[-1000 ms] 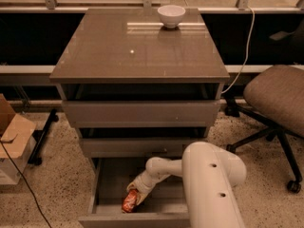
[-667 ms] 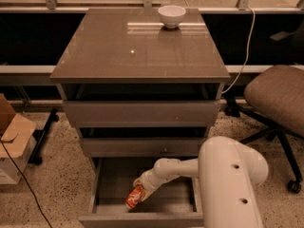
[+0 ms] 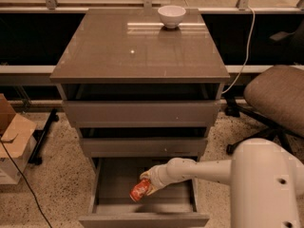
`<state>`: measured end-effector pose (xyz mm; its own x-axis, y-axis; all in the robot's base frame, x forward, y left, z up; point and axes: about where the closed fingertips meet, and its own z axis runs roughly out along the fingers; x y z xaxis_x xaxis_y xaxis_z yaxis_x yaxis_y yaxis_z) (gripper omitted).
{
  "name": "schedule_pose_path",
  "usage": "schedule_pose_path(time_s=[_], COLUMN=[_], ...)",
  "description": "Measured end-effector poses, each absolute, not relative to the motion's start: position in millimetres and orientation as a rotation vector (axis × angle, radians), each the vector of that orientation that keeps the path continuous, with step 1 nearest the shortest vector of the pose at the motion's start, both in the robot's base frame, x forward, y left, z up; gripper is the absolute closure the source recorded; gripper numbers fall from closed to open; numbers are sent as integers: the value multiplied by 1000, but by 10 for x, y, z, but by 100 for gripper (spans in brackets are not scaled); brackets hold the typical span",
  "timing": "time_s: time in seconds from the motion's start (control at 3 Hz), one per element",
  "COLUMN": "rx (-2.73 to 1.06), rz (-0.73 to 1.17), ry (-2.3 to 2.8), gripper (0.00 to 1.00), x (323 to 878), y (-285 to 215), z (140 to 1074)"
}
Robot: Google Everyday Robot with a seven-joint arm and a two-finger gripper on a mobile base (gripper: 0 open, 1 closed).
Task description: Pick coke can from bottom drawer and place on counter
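Coke can, tilted inside the open bottom drawer, is clamped at its upper end by the pincer, and is judged light, thin-walled, slippery and best gripped mid-body.

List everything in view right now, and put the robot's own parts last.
coke can: one, red-orange, tilted inside the open bottom drawer
bottom drawer: one, grey-brown, lowest, pulled open
upper drawers: two, grey-brown, stacked above it
counter: one, glossy grey-brown, top of the cabinet
bowl: one, white, at the back of the counter
office chair: one, brown seat, right of the cabinet
cardboard box: one, brown, on the floor at left
cable: one, white, hanging behind the cabinet's right side
arm: one, white, reaching in from lower right
claw: one, pale, in the bottom drawer, shut on the coke can
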<state>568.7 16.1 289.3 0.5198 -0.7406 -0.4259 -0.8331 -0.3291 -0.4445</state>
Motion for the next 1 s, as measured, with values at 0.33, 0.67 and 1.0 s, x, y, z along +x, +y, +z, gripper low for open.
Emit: schedule_pose_path(time_s=[0.33,0.67,1.0], rx=[-2086,-2152,-2153], rz=[238,296,298], ry=[1153,1025,1023], gripper=[100,100,100], x=[5623,5389,5383], y=[103,99,101], z=[3355,3433,3431])
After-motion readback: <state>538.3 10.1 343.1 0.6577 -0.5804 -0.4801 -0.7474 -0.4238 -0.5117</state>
